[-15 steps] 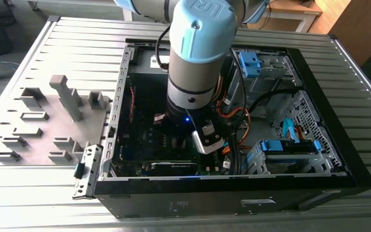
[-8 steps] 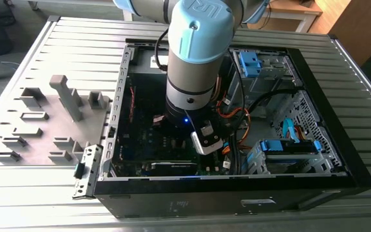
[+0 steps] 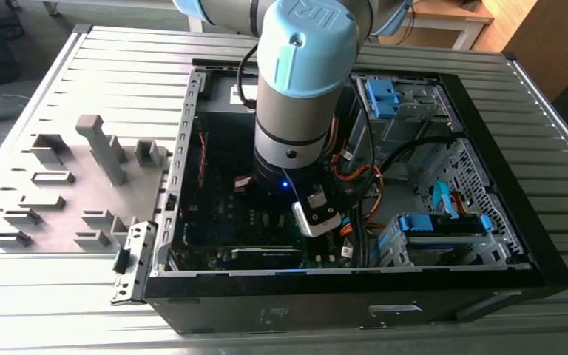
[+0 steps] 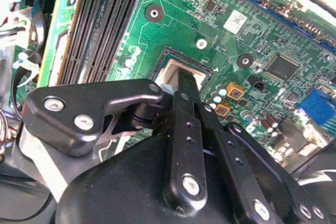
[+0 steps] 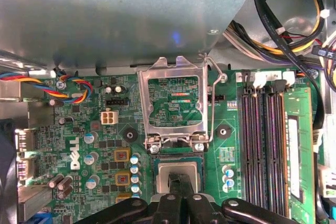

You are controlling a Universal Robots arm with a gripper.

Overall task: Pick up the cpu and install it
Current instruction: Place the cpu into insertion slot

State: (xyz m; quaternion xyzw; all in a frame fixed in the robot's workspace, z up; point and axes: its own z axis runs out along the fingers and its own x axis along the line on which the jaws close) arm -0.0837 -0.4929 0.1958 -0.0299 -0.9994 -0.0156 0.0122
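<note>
cpu (image 5: 178,167) (image 4: 167,73): small, thin, square, with a dull tan-grey metal face, plain, no marking readable. It sits flat and face up inside the socket (image 5: 154,178) on the motherboard (image 5: 231,156), just beside the memory slots (image 5: 265,145).

Counts: one cpu, one socket, one load plate (image 5: 144,103), one lever (image 5: 212,103). Plate is swung up off the socket, its window showing board behind it. Lever wire runs along the plate's side nearer the memory slots.

Orientation: the chip is square, so no long axis to call. Face is level with the board, edges parallel to the socket frame and to the run of the memory slots. Which corner is keyed can't be told.

gripper (image 5: 178,179) (image 4: 184,77): black fingers drawn together, tips meeting in one narrow point over the middle of the cpu face, narrower than the chip itself. They're not clamping its edges. Can't tell whether the tip touches the face or hangs just above it.

In the exterior view the arm (image 3: 299,89) reaches straight down into the open case (image 3: 363,296), which lies on its side on a ribbed table (image 3: 116,66). A tray of grey fixtures (image 3: 101,148) sits just beside the case on the exterior view's left.
</note>
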